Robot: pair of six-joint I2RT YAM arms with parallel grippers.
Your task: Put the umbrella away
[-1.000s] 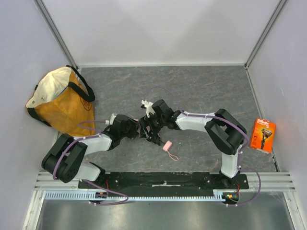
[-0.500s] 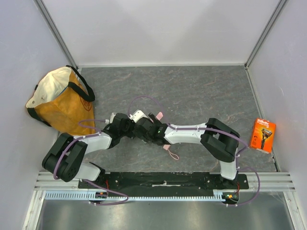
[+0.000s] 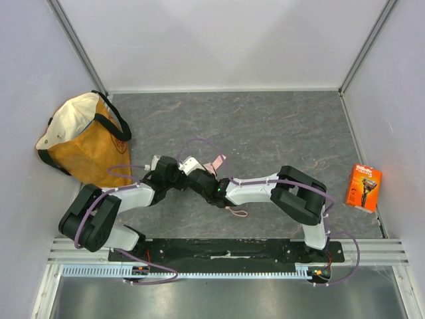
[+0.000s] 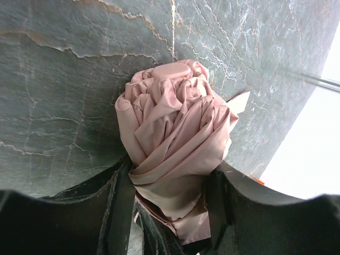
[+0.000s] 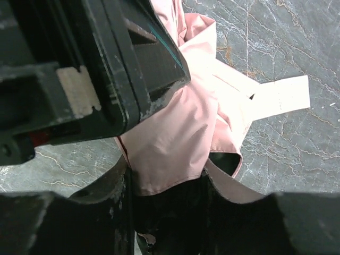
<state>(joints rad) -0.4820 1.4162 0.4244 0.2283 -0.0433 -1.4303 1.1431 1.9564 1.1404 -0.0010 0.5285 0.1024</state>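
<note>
Jaws of left gripper (image 4: pixel 169 178) and right gripper (image 5: pixel 164 178) tight on umbrella (image 4: pixel 175 122), its long axis straight out beyond left jaws

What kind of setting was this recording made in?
Probably a lab robot test cell: a marble-patterned table boxed in by plain white walls, two arms bolted at its near edge, and staged props, a tote bag and an orange package.
</note>
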